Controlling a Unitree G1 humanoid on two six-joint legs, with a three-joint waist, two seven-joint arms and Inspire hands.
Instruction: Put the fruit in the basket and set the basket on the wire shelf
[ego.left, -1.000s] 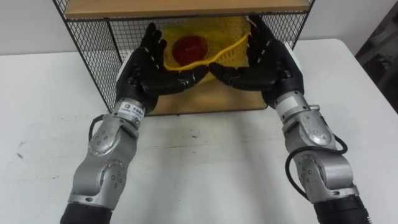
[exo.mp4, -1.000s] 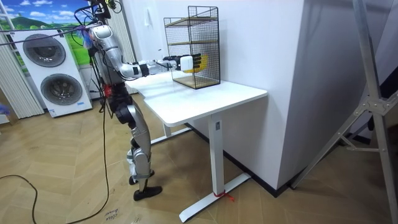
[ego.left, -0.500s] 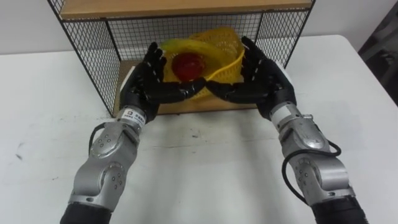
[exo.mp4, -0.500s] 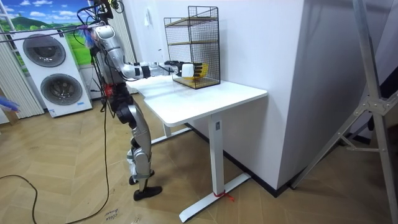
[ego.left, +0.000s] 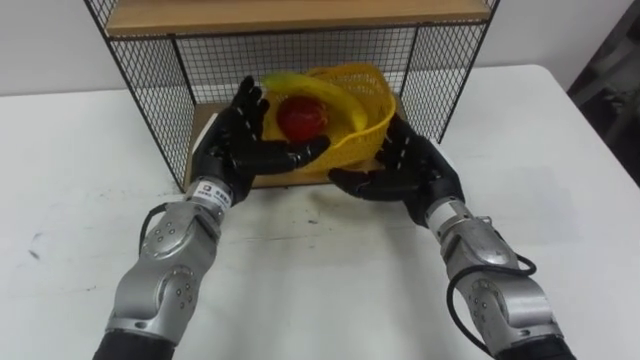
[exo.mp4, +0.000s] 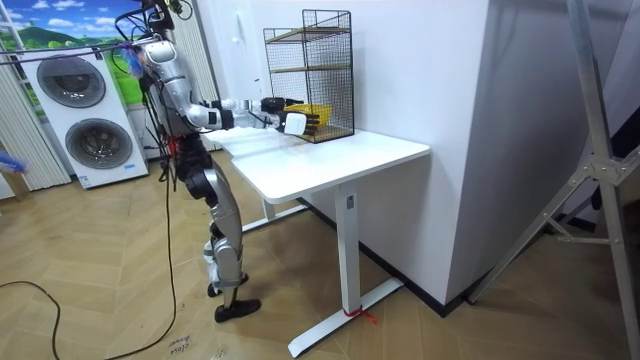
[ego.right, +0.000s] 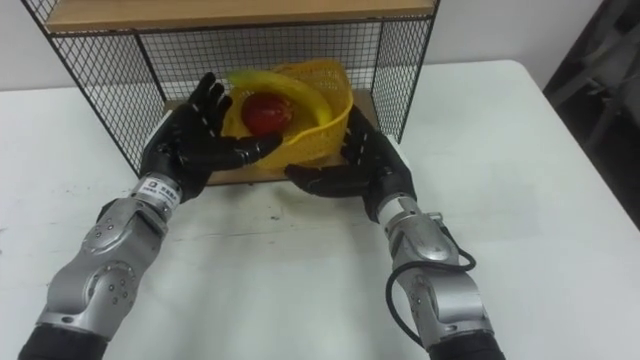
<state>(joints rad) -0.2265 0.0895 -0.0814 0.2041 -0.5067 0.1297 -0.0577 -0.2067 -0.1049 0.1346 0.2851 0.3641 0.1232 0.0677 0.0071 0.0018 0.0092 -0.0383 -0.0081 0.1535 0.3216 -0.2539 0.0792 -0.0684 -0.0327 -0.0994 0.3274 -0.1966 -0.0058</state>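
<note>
In the left eye view, the basket (ego.left: 368, 118) sat on the bottom board of the wire shelf (ego.left: 150, 90), tipped a little towards the robot, with an apple (ego.left: 303, 117) in it and a banana (ego.left: 312, 86) curved along the rim behind the apple. The left hand (ego.left: 240, 148) was held upright at the basket's left side, palm turned towards it, fingers straight and spread and the thumb reaching along under the front wall, gripping nothing. The right hand (ego.left: 405, 170) lay lower, at the shelf's front edge just below the basket's right side, palm turned inward and fingers relaxed and straight, also gripping nothing. I could not tell whether either hand touched the basket. The shelf stood on a white table (ego.left: 560, 150). In the room view, the robot stood upright at the end of the table on the room view's left, both arms stretched out level towards the lowest tier of the shelf, where the yellow basket showed behind the wire. Two washers (exo.mp4: 85, 120) stood by the wall behind the robot. The right eye view showed the same: basket with apple and banana on the bottom board, an unclenched hand on each side, the right one lower.
</note>
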